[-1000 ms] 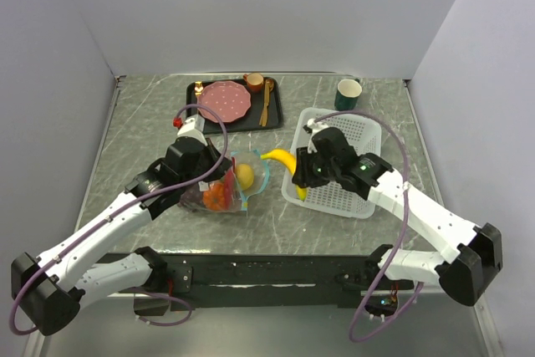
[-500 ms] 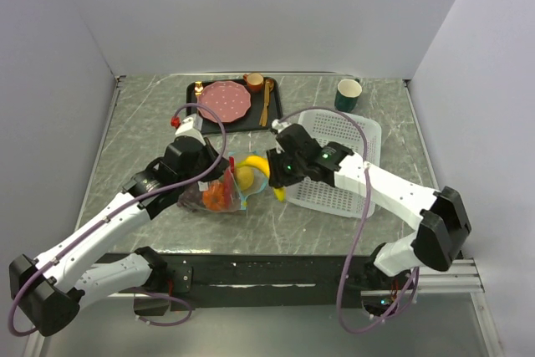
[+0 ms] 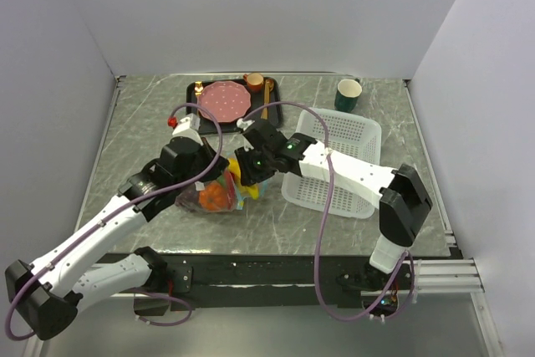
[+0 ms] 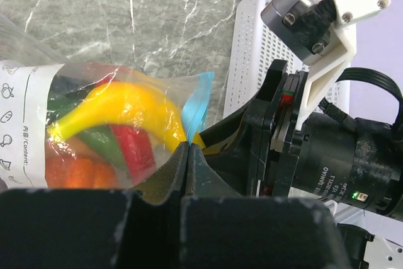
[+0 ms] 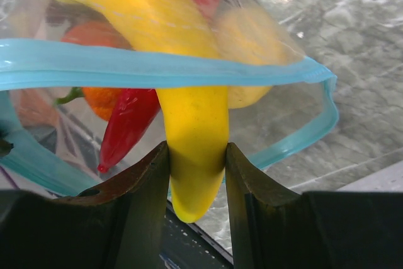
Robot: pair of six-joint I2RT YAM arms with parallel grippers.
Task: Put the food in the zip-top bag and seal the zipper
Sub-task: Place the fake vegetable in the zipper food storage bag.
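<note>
The clear zip-top bag (image 3: 209, 198) lies left of the table's centre with its mouth facing right. My left gripper (image 4: 189, 145) is shut on the upper lip of the mouth, pinching the teal zipper (image 4: 198, 102) and holding it up. My right gripper (image 5: 196, 152) is shut on the lower end of the yellow banana (image 5: 192, 124). The banana's far half reaches through the open mouth, under the zipper strip (image 5: 157, 70). Inside the bag lie a red chili (image 5: 129, 124), an orange round fruit (image 5: 101, 33) and a lemon (image 5: 252, 42). From above, the two grippers meet at the bag's mouth (image 3: 238, 177).
A white mesh basket (image 3: 368, 135) stands right of the bag, close behind my right wrist. At the back sits a black tray (image 3: 194, 119) with a pink plate (image 3: 224, 99), gold cutlery (image 3: 265, 102) and an orange cup (image 3: 254, 83). A green cup (image 3: 348, 94) stands back right.
My right arm has swung left from the basket with the banana and pushed its front half into the bag's mouth. The left gripper has kept its hold on the lip.
</note>
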